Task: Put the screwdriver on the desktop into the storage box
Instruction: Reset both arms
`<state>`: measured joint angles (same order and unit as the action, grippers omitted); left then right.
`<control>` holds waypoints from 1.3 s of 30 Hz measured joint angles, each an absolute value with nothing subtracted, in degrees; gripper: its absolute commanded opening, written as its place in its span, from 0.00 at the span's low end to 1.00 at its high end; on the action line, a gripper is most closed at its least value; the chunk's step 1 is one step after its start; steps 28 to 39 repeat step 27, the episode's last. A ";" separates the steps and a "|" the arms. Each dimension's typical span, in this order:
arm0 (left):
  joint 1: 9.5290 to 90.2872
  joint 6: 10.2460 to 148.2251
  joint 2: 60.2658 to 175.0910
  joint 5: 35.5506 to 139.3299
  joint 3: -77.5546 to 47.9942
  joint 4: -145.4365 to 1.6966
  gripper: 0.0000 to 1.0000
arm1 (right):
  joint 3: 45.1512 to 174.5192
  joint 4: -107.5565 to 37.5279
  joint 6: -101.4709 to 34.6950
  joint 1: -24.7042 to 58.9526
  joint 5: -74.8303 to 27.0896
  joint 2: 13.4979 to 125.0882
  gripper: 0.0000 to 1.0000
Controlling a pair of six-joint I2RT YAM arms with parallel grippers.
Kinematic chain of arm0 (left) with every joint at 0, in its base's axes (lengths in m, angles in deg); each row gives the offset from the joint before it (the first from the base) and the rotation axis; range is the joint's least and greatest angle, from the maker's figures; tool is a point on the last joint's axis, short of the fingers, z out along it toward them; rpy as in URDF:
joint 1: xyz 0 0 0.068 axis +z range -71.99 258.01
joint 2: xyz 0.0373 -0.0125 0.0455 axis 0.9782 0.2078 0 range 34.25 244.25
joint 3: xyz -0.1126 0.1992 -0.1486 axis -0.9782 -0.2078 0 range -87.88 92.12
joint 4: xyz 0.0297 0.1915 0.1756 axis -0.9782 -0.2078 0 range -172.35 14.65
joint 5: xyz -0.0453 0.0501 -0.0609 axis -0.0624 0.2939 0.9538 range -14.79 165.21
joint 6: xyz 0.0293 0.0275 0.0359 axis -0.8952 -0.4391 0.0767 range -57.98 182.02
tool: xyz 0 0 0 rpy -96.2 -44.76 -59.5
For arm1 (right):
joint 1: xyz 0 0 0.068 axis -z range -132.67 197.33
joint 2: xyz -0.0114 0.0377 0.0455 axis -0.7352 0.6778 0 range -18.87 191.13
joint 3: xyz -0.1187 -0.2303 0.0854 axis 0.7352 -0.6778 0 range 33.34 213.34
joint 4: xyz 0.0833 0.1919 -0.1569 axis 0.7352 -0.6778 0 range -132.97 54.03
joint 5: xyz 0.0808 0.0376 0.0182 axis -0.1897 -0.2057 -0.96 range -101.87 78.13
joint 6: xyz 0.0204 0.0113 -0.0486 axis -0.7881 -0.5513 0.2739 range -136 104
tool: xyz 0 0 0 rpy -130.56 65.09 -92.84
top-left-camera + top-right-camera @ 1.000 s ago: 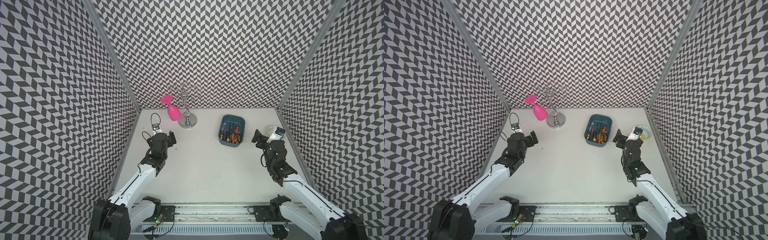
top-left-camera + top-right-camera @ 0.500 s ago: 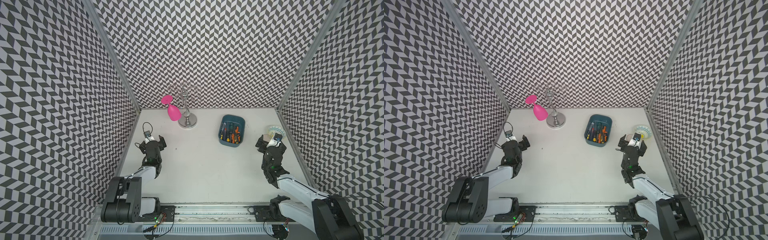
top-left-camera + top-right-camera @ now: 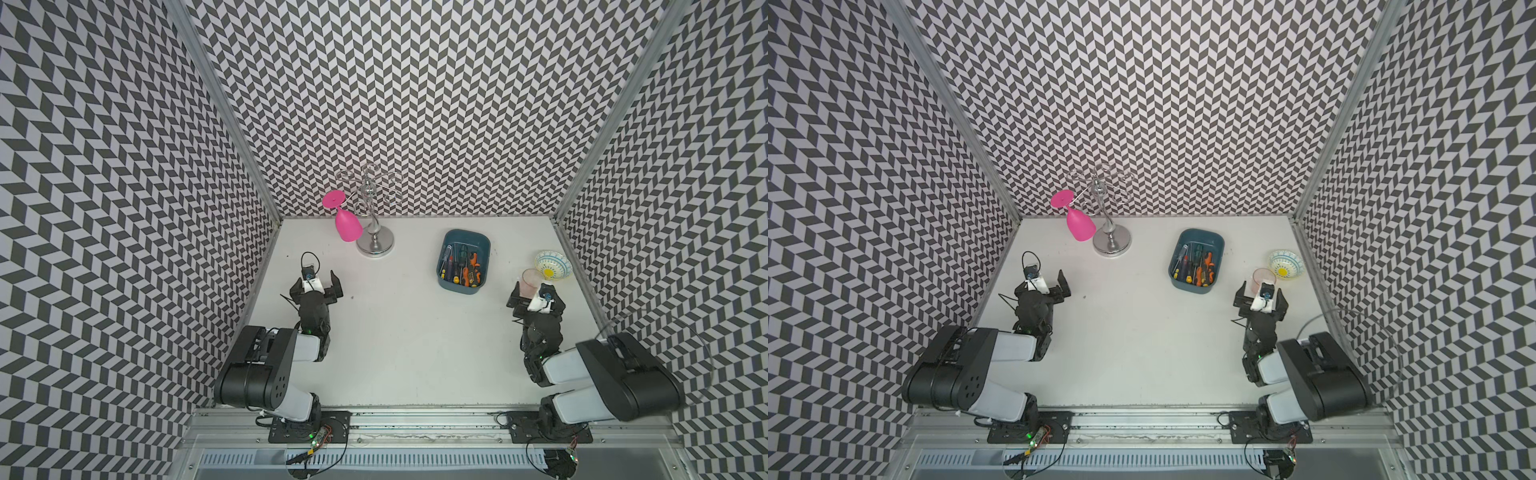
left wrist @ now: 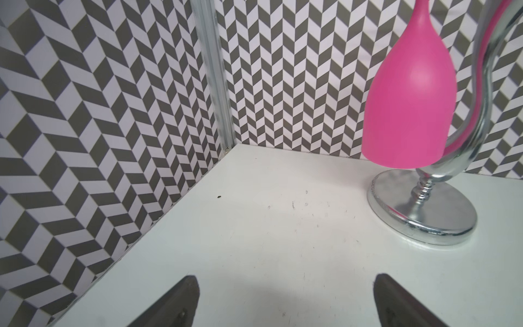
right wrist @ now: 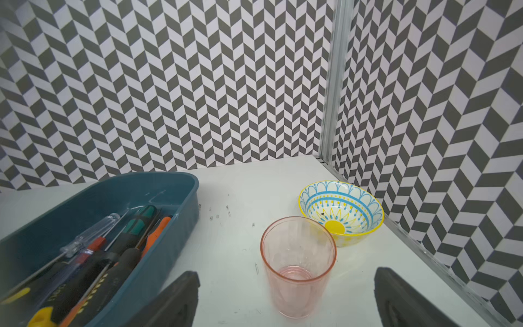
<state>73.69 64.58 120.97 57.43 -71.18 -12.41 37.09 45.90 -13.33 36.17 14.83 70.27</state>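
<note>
Lying in the box are several screwdrivers, tiny in both top views; the right wrist view shows them close but cut off at its edge. Either side of the box, the left gripper and right gripper gape wide and empty, the right half hiding a pink cup from above.

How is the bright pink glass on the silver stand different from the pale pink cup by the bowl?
The bright pink opaque wine glass hangs upside down from the silver stand; the pale pink see-through tumbler stands upright on the white desktop. The wine glass has a stem; the tumbler has none. Both are pink.
</note>
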 measured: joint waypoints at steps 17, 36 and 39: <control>74.02 63.08 123.13 61.82 -73.84 -4.66 1.00 | 44.44 43.23 -14.35 40.02 7.55 70.95 0.99; 75.79 63.14 123.13 65.06 -73.14 -5.55 1.00 | 44.44 43.74 -14.57 40.02 7.48 71.17 0.99; 75.79 63.14 123.13 65.06 -73.14 -5.55 1.00 | 44.44 43.74 -14.57 40.02 7.48 71.17 0.99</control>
